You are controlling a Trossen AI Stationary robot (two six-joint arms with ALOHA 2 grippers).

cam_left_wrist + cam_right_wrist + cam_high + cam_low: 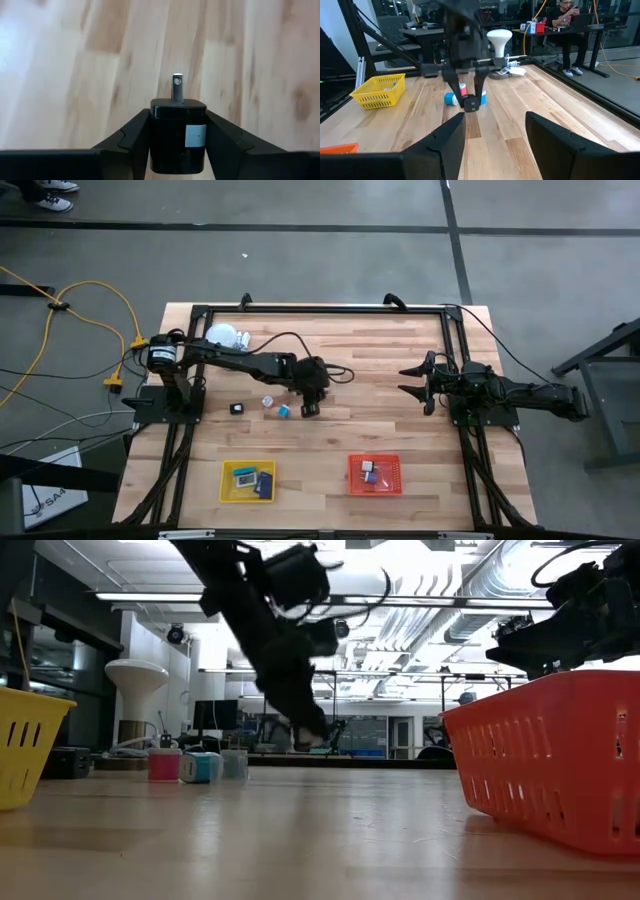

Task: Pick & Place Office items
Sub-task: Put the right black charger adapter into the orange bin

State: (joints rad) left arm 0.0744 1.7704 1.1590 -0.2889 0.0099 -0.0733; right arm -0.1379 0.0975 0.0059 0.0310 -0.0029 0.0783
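Note:
My left gripper (311,408) reaches to the table's middle and is shut on a small black plug block (178,134) with a white label and a metal prong. The same block (470,103) shows in the right wrist view, just above the wood. Left of it lie three loose office items: a black piece (237,409), a white-blue piece (268,401) and a teal piece (284,411), each resting flat on the table. My right gripper (414,381) waits open at the right side, holding nothing. My left gripper pinches the black block by its two opposite side faces (154,131) between its two fingers. The fingers slant down from the table's left side. The prong (177,89) sticks out past the fingertips. The block hangs clear of the table, a little above it.
A yellow mesh tray (229,492) and an orange mesh tray (353,476) stand near the front edge, each with small items inside. A white globe (222,336) stands at the far left by the left arm's base. Bare wood lies between the two arms.

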